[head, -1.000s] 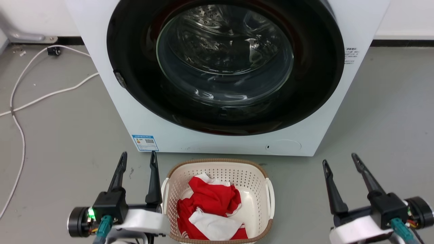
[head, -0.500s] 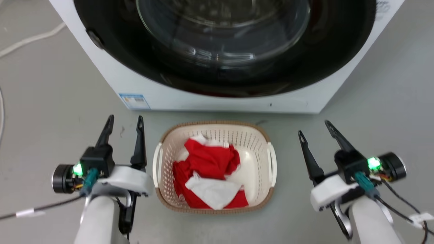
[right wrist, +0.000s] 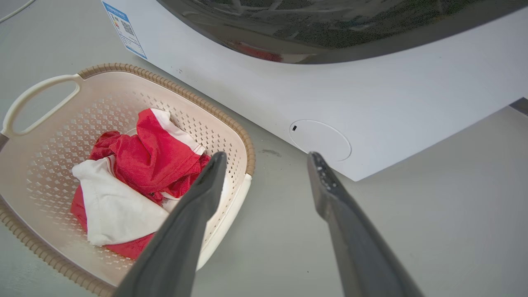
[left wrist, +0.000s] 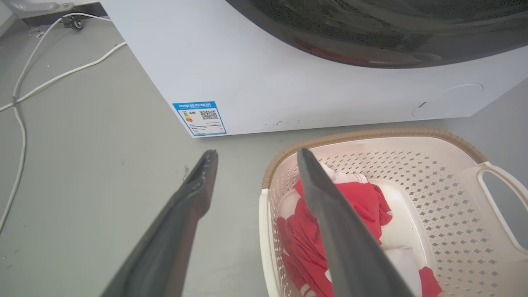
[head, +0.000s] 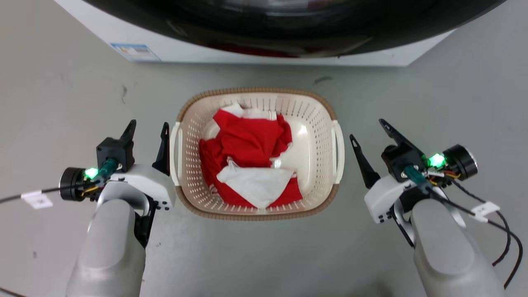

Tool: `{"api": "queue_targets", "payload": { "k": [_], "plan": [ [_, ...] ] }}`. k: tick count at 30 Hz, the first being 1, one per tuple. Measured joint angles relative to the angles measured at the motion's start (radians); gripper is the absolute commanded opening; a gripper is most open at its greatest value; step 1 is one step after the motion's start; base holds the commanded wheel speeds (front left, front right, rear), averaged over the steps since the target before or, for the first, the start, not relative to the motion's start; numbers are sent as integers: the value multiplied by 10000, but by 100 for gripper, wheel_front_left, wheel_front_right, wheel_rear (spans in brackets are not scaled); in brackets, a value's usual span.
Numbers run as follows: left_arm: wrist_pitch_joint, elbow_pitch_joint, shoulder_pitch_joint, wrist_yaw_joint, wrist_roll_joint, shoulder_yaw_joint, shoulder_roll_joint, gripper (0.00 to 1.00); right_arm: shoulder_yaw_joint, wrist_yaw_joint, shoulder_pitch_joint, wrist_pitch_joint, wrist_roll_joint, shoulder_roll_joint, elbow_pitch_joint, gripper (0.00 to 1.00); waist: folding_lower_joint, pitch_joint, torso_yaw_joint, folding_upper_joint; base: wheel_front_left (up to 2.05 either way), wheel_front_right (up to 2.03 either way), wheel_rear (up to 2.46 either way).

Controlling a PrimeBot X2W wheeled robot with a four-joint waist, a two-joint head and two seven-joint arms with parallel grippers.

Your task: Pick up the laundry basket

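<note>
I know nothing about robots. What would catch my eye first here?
A cream laundry basket sits at the head view's centre, holding a bright red and white cloth. The left tool and right tool, both open, flank its side handles. Just behind looms a white washing machine with a dark round door.

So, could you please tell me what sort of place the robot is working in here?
Most likely a laundry area, possibly a test room set up as one. A front-loading washing machine stands on a bare grey floor, and in front of it sits a laundry basket holding red and white clothes.
</note>
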Motion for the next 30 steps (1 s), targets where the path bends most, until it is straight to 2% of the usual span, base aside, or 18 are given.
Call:
{"api": "queue_targets", "payload": {
  "k": [14, 30],
  "plan": [
    [4, 3005, -1680, -165, 27, -560, 167, 100, 115, 0, -1456, 0, -205, -2, 2272, 100, -1, 1506, 3, 0, 0, 0, 0],
    [4, 4401, -2690, -190, -44, -988, -58, 100, 230, 0, -2430, -4, -144, -2, 3664, 100, -2, 2501, 186, -1, 0, 0, 0]
  ]
}}
